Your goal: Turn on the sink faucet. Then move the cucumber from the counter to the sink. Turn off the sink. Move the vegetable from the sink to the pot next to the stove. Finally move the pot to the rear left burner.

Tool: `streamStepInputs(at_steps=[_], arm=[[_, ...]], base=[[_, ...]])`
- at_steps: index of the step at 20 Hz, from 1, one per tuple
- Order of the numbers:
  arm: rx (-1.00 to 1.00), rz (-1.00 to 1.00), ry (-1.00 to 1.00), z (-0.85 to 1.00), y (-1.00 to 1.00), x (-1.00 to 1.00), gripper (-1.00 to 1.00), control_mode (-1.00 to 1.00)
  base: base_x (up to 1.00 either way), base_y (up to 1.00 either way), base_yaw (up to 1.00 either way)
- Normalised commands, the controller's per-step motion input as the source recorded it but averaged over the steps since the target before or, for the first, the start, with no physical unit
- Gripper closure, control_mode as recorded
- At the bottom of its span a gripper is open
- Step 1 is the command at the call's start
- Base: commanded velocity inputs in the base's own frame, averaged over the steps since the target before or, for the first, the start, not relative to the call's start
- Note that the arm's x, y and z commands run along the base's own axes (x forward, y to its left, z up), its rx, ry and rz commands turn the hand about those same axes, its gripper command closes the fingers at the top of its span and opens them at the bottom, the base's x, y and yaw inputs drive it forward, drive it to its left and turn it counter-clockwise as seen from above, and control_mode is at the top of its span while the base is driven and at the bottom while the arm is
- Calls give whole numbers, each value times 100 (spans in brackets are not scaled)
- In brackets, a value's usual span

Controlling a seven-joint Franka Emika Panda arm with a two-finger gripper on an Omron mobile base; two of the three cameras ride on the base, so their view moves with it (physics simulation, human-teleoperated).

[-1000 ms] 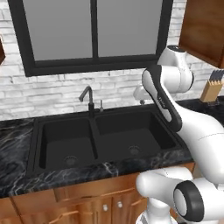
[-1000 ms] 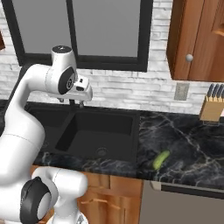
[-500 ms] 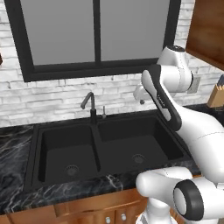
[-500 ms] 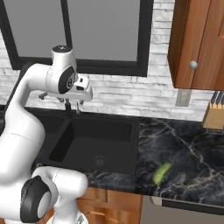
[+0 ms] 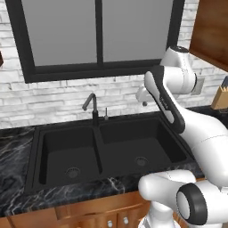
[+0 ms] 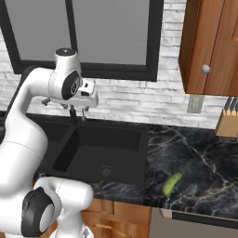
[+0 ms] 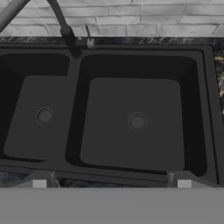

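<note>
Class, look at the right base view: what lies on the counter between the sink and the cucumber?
Nothing: bare black counter separates sink from cucumber.

The whole scene is sliding downward in both base views, so the base is carrying the cameras along while the things themselves are lying where they were. In the left base view the sink faucet (image 5: 91,107) and the sink (image 5: 67,147) are sitting lower in the picture, with more of the window (image 5: 98,31) showing above them. In the right base view the cucumber (image 6: 172,183), the knife block (image 6: 228,122) and the surface (image 6: 204,153) are likewise dropping lower. Most of this shift is falling in the earlier half of the second.
</note>
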Motion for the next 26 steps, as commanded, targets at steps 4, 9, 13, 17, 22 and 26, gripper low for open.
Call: streamStepInputs(at_steps=[4,9,13,17,22,26], arm=[[0,0,0,-1,0,0,-100,-100],[0,0,0,-23,-21,0,-100,-100],[-2,-1,0,-29,4,10,-100,-100],[0,0,-1,-20,8,32,-100,-100],[0,3,-7,-8,6,25,-100,-100],[3,28,-33,-20,3,1,-100,-100]], base=[[1,0,0],[0,0,0],[0,0,0],[0,0,0],[0,0,0],[0,0,0]])
